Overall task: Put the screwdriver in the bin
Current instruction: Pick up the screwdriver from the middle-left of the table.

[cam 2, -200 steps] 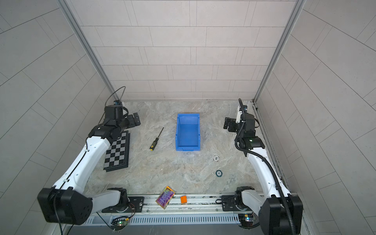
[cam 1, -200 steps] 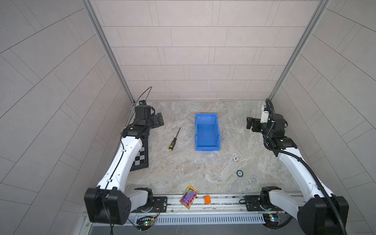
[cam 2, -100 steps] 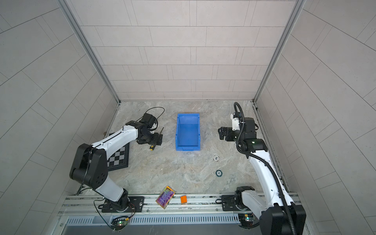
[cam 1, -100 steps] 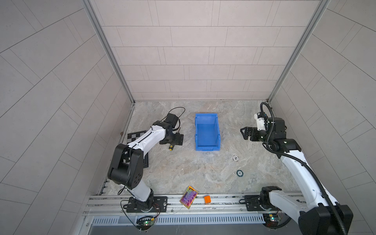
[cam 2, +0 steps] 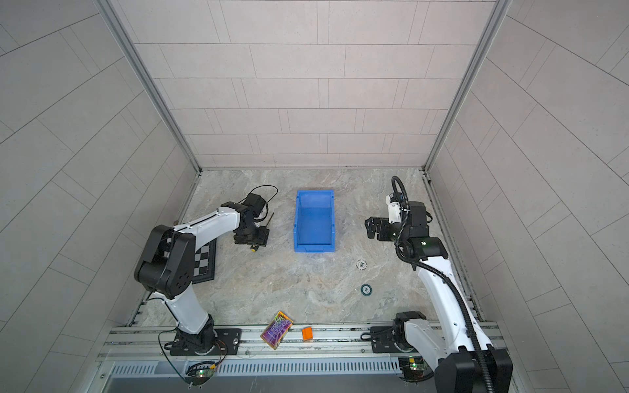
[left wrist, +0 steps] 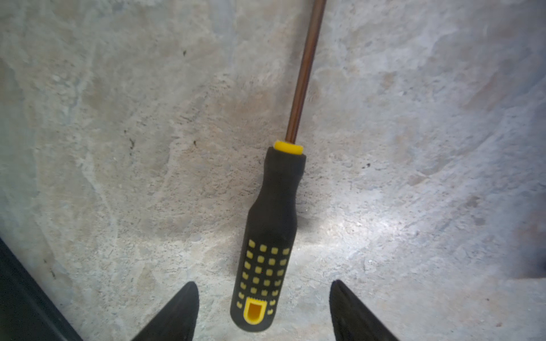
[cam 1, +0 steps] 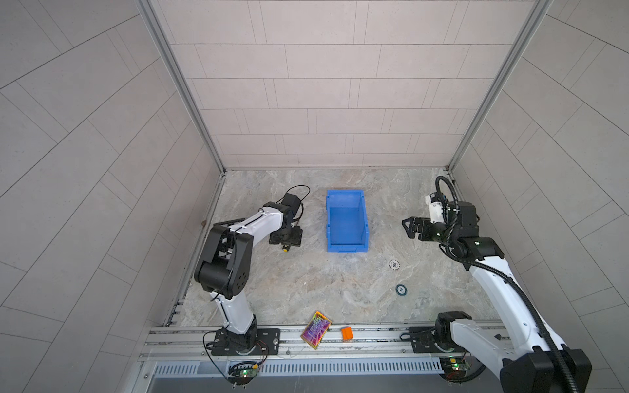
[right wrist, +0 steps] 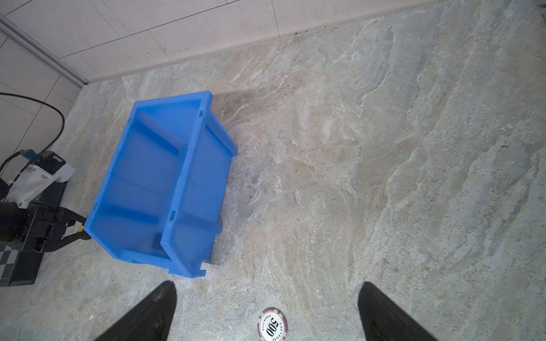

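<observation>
**Top views.** In both top views the left pincer (cam 1: 286, 240) sits low over the table (cam 1: 306, 289) and covers most of the screwdriver (cam 2: 253, 249). Only the yellow butt and a stretch of shaft show. The bin (cam 1: 346, 195) stands near the tool but apart from it, with nothing inside. The right pincer (cam 1: 408, 229) hangs on the bin's other side.

**Left wrist view.** The screwdriver (left wrist: 274, 236) lies flat on the table. Its handle sits between the jaws, which stand partly open with a clear gap on each side. Nothing is gripped.

**Right wrist view.** The jaws are spread wide and hold nothing. The bin (right wrist: 183, 183) and a poker chip (right wrist: 272, 324) lie ahead.

**Risks, as I judge them.**
- The fingers straddle only the butt end. A grip there could let the shaft droop and catch the bin wall.
- The round handle may roll or squirt out as the jaws close.
</observation>
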Robot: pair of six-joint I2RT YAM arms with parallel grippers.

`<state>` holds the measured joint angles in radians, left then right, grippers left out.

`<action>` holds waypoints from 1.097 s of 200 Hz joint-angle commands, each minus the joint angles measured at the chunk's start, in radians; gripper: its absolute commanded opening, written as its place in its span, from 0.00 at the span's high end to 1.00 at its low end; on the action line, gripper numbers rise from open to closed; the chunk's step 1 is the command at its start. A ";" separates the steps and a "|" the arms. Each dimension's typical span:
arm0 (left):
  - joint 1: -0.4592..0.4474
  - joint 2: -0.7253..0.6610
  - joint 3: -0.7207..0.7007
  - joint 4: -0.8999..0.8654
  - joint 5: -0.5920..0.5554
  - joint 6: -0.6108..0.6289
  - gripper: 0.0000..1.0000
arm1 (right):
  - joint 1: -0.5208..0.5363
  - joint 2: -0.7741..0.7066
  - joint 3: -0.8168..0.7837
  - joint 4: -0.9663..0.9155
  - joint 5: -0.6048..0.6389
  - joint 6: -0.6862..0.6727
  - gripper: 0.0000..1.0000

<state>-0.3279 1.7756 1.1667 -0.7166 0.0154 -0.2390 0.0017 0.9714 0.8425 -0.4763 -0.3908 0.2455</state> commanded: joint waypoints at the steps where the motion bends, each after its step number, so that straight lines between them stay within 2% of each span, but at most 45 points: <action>1: -0.009 0.021 0.027 -0.006 -0.028 -0.006 0.27 | 0.004 -0.028 -0.011 -0.008 0.011 0.003 0.02; 27: -0.014 0.033 0.028 -0.004 -0.046 -0.002 0.27 | 0.004 -0.028 -0.002 -0.020 0.022 -0.014 0.02; 77: -0.016 0.064 0.053 -0.029 -0.097 0.018 0.36 | 0.002 -0.006 0.036 -0.071 0.015 -0.082 0.01; 154: -0.028 0.093 0.064 -0.020 -0.088 0.024 0.42 | 0.003 -0.008 0.055 -0.102 0.027 -0.115 0.00; 219: -0.031 0.129 0.076 -0.017 -0.068 0.028 0.53 | 0.002 -0.035 0.053 -0.123 0.071 -0.133 0.00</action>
<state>-0.3523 1.8847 1.2201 -0.7147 -0.0521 -0.2188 0.0017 0.9615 0.8734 -0.5758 -0.3511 0.1417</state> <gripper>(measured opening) 0.490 0.997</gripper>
